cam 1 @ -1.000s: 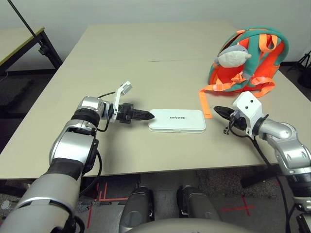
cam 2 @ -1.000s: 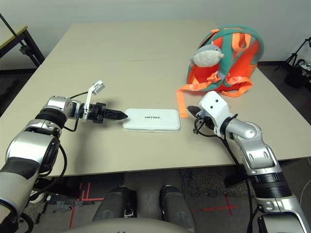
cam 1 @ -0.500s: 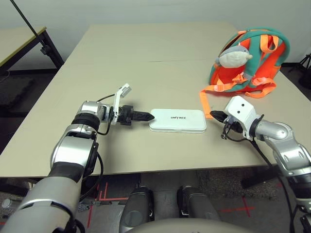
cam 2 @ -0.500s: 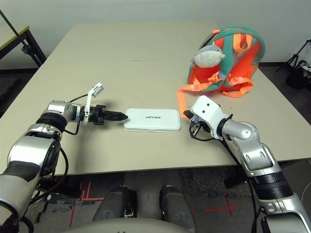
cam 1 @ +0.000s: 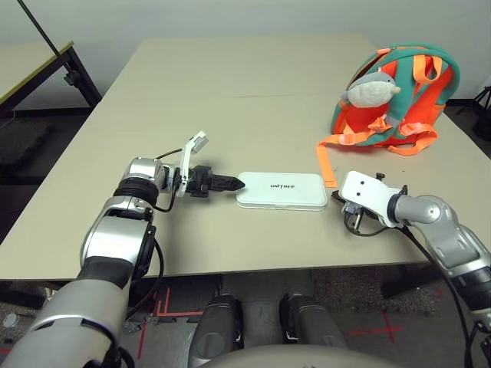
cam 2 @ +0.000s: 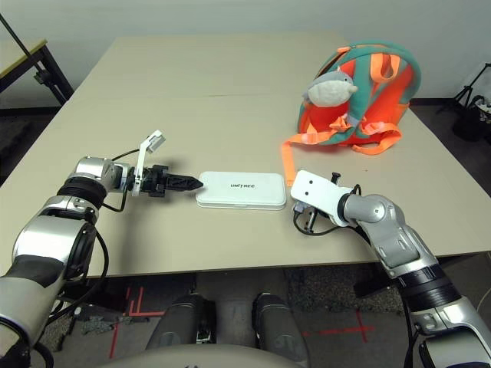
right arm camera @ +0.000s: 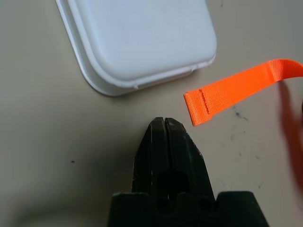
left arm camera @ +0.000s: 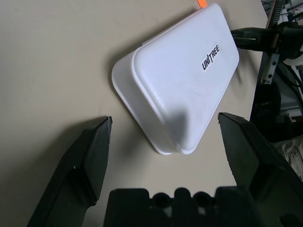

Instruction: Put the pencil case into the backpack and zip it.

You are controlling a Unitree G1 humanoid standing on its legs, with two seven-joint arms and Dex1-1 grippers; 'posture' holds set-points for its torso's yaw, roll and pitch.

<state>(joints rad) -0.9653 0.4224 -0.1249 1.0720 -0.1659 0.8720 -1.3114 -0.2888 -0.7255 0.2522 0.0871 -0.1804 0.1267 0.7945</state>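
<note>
White hard plastic, the case (cam 1: pixel 281 190) looks stiff, light, slick; grip across its short end. Left tool (left arm camera: pixel 165 156) gapes wide there, empty; right tool (right arm camera: pixel 165 128) is closed, empty.

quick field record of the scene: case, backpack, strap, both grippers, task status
pencil case: flat on the table, between the grippers
backpack: far right of the table, plush shark on its front
orange strap: trails to the case's right end
left gripper: open, aimed at the case's left end
right gripper: shut, tip near the case's right end, beside the strap end
task status: case not yet in backpack
</note>
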